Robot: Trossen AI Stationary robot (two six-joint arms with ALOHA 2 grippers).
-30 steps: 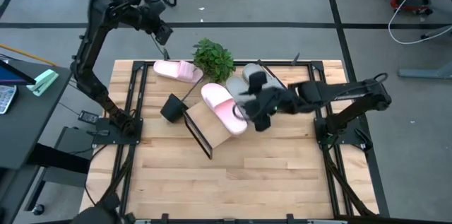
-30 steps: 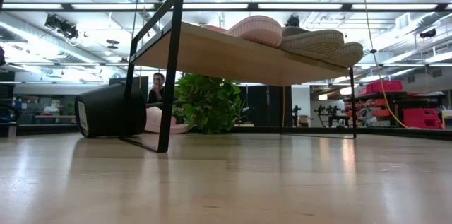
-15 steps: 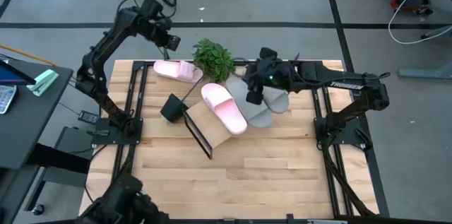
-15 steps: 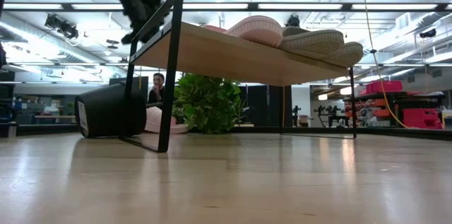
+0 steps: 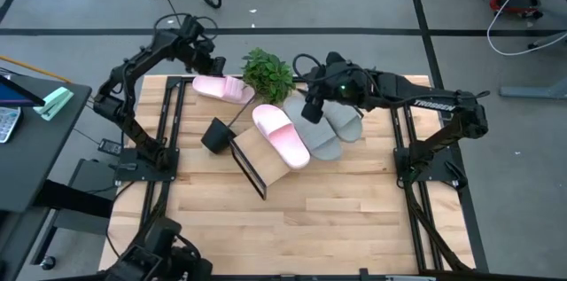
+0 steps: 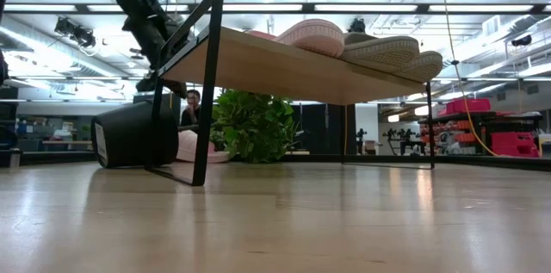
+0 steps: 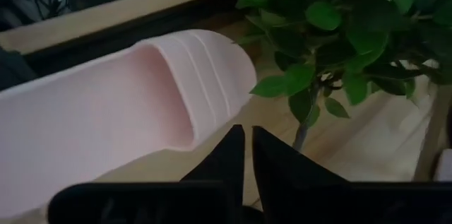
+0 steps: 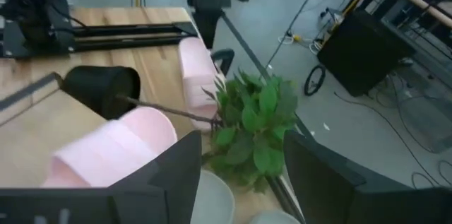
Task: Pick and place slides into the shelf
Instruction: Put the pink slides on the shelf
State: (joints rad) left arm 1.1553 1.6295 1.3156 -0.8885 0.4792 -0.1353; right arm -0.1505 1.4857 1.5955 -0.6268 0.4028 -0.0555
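Observation:
One pale pink slide (image 5: 223, 89) lies flat on the table near its far left corner; the left wrist view shows it (image 7: 120, 111) close ahead. My left gripper (image 5: 206, 58) (image 7: 248, 155) hovers just above it, shut, touching nothing. On the slanted shelf (image 5: 264, 159) rest another pink slide (image 5: 282, 135) and two grey slides (image 5: 321, 137) (image 5: 344, 121). In the low view they sit in a row on the board (image 6: 314, 36) (image 6: 383, 49). My right gripper (image 5: 310, 106) (image 8: 236, 181) hangs open above the grey slides' far ends.
A green plant (image 5: 267, 73) lies tipped over, its black pot (image 5: 215, 133) on its side beside the shelf's left end, its leaves between the table's pink slide and the shelf. The near half of the table (image 5: 301, 228) is bare wood. A person (image 6: 193, 101) sits far behind.
My left gripper has come down toward the pink slide on the table. My right gripper has risen from the slides on the shelf and moved toward the table's far edge. The slides have stayed where they were.

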